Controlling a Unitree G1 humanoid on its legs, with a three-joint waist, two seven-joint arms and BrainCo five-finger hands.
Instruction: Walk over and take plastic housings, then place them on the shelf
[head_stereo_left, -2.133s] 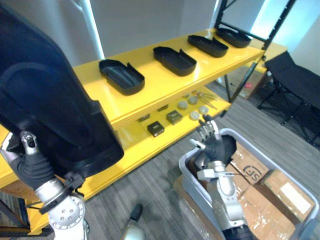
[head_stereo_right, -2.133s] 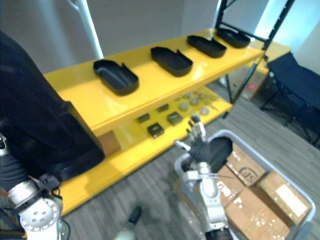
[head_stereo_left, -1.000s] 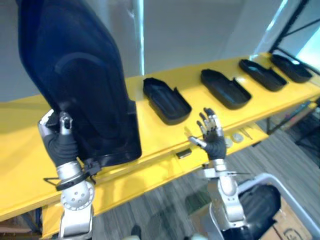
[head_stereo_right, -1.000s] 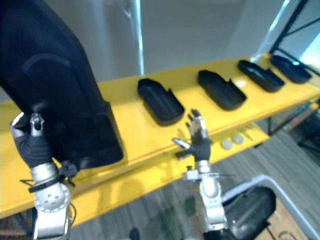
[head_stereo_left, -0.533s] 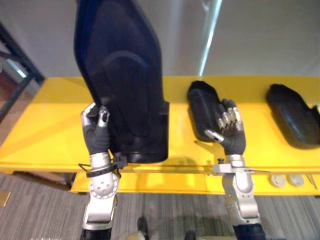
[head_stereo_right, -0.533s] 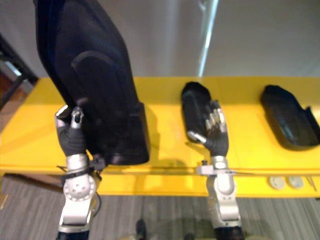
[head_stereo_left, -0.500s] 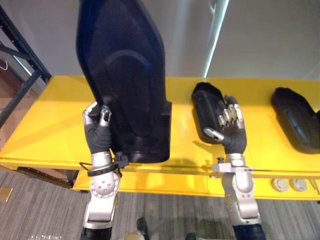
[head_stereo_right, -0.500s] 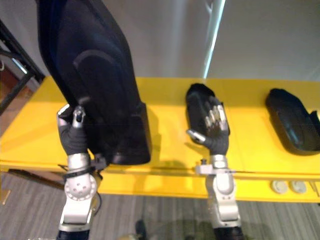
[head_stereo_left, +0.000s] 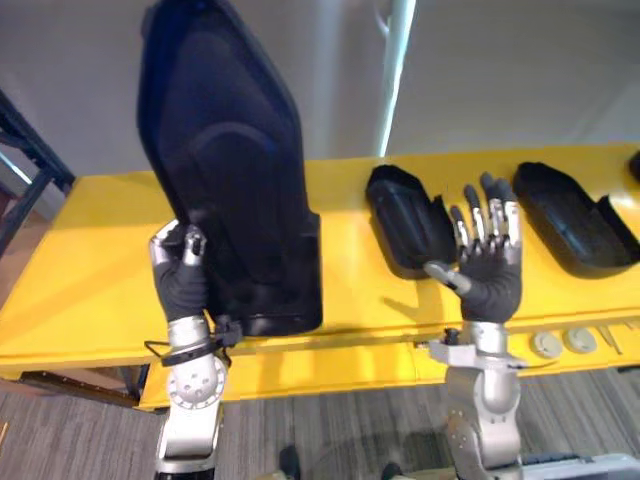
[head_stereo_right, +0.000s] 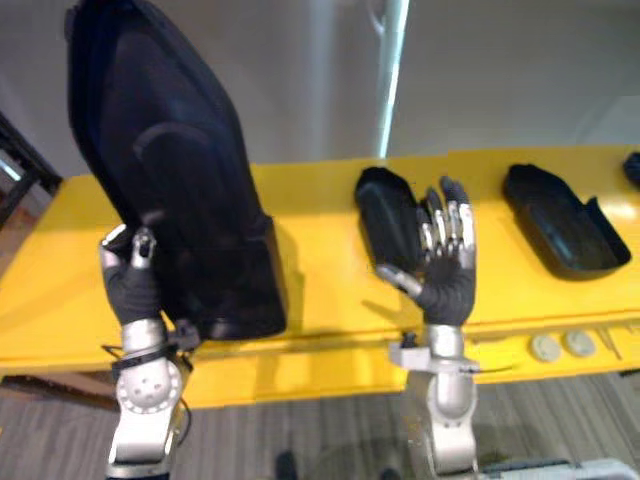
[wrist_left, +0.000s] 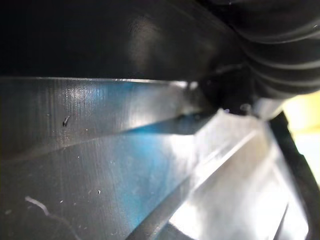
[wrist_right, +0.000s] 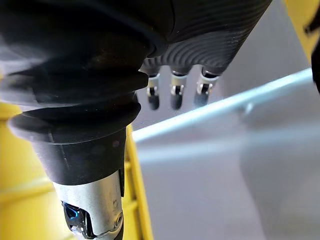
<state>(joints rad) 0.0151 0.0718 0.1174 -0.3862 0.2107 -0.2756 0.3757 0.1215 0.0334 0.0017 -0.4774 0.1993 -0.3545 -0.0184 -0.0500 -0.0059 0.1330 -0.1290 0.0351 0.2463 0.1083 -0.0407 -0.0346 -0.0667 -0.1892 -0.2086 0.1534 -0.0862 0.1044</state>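
Since half a second ago the right hand (head_stereo_left: 487, 278) has slid off the smaller black plastic housing (head_stereo_left: 405, 222) lying on the long yellow shelf (head_stereo_left: 90, 262) to its 3 o'clock side, fingers spread and empty. At 9 o'clock, the left hand (head_stereo_left: 180, 278) curls round the large black plastic housing (head_stereo_left: 235, 190), held upright over the shelf.

- yellow shelf (head_stereo_left: 90, 250): top board runs crosswise behind the left hand (head_stereo_left: 180, 282) and the right hand (head_stereo_left: 490, 280).
- black housing (head_stereo_left: 400, 215): flat on the top board, hollow side up, just behind the right hand's straight fingers.
- second black housing (head_stereo_left: 565, 215): flat on the same board, outward of the right hand, apart from the first.
- large black housing (head_stereo_left: 225, 180): upright in the left hand's curled fingers, lower end at the front edge; contact with the board cannot be told.
- lower board (head_stereo_left: 340, 368): two pale round discs (head_stereo_left: 547, 345), side by side, below and outward of the right hand.
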